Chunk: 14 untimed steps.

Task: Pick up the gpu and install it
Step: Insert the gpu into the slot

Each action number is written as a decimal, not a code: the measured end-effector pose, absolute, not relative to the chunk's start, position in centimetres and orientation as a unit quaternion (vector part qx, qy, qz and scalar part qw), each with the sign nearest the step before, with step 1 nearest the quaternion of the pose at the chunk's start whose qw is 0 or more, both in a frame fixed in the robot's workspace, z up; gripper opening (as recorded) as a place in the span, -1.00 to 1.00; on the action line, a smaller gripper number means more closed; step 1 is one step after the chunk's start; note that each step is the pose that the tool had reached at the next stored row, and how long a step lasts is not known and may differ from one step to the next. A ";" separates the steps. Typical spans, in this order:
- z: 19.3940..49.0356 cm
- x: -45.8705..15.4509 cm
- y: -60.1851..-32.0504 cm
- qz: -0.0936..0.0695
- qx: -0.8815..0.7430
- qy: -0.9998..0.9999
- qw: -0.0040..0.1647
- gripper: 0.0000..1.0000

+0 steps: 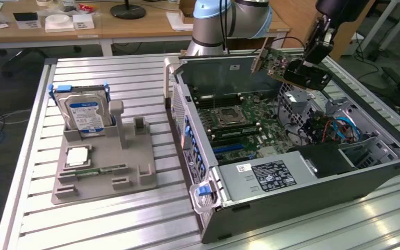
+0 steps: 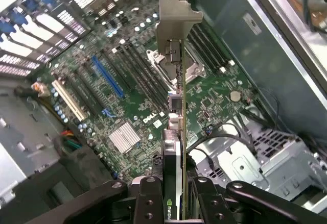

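A robot arm holds the gpu in the air over an open computer case that lies on its side on a slatted metal table. The gripper is partly closed, and its two fingers are clamped on the flat faces of the card at its dark end. The silver bracket juts out at the end away from the gripper. In the exterior view the gpu hangs tilted above the far part of the case, clear of the motherboard and touching nothing but the gripper. From the wrist camera the card runs edge-on away from the lens, with the motherboard spread out beneath it. The CPU socket lies below the bracket. A long blue slot and a white slot sit off to one side, and a small silver heatsink is closer to the fingers. A power supply occupies the near corner of the case, and blue cables loop to the exterior view's right of the board. To the exterior view's left of the case, well apart from the arm, a grey holder carries an upright hard drive with a blue label. A RAM stick lies flat nearer the holder's front edge.
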<state>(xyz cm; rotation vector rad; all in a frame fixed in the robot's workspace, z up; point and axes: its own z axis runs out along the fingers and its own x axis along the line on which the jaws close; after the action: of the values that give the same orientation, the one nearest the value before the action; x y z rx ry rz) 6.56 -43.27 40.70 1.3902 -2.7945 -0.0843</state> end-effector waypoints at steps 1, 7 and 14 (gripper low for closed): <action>40.7 6.6 -43.3 -0.027 0.453 -0.891 0.010 -0.47; 40.7 6.6 -43.3 -0.026 0.501 -0.865 0.011 -0.47; 40.6 6.6 -43.3 -0.026 0.555 -0.831 0.013 -0.47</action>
<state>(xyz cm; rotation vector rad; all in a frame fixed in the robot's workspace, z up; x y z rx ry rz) 6.57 -43.27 40.64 1.7300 -2.5900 -0.0797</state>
